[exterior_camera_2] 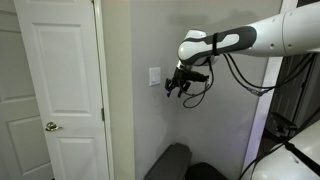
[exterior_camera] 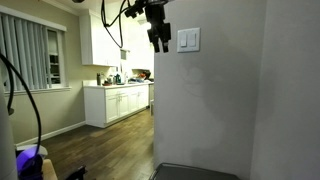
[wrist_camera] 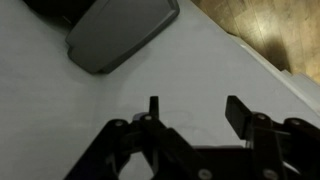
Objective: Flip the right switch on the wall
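Observation:
A small white switch plate point(exterior_camera: 188, 39) sits high on the plain grey-beige wall point(exterior_camera: 210, 110). It also shows in an exterior view point(exterior_camera_2: 154, 77). The right switch point(exterior_camera: 192, 39) is the right-hand rocker in it; the two rockers show side by side in an exterior view. My gripper point(exterior_camera: 160, 40) hangs close beside the plate at about its height, a little off the wall point(exterior_camera_2: 140, 120), as an exterior view point(exterior_camera_2: 177, 88) shows. In the wrist view my gripper point(wrist_camera: 195, 110) is open and empty, with bare wall point(wrist_camera: 60, 110) behind the fingers. The plate is out of the wrist view.
A grey seat point(exterior_camera: 195, 172) stands at the foot of the wall, also seen in an exterior view point(exterior_camera_2: 170, 160) and the wrist view point(wrist_camera: 120, 30). A white door point(exterior_camera_2: 60, 90) is beside the wall. White kitchen cabinets point(exterior_camera: 118, 103) stand further back.

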You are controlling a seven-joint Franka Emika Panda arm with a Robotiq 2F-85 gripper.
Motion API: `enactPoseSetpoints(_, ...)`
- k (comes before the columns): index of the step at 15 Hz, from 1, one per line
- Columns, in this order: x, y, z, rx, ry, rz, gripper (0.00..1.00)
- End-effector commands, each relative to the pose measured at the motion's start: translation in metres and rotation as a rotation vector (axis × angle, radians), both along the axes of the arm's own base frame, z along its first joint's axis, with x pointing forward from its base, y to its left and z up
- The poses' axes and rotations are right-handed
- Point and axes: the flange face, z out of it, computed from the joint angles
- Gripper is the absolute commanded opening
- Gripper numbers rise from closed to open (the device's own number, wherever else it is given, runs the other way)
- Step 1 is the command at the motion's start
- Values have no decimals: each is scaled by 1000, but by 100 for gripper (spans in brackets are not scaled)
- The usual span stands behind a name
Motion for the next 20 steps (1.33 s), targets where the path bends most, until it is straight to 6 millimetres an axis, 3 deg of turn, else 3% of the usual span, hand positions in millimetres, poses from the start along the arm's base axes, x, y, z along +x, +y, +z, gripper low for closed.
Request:
enactPoseSetpoints(1,10,-1,6,39,-126,-47,39)
enactPoseSetpoints(7,37,2,8,11,-298,-80,2)
enactPoseSetpoints(13,56,13,16,-48,-426,-60,0)
enactPoseSetpoints(20,86,3,31,-128,-498,-115,0)
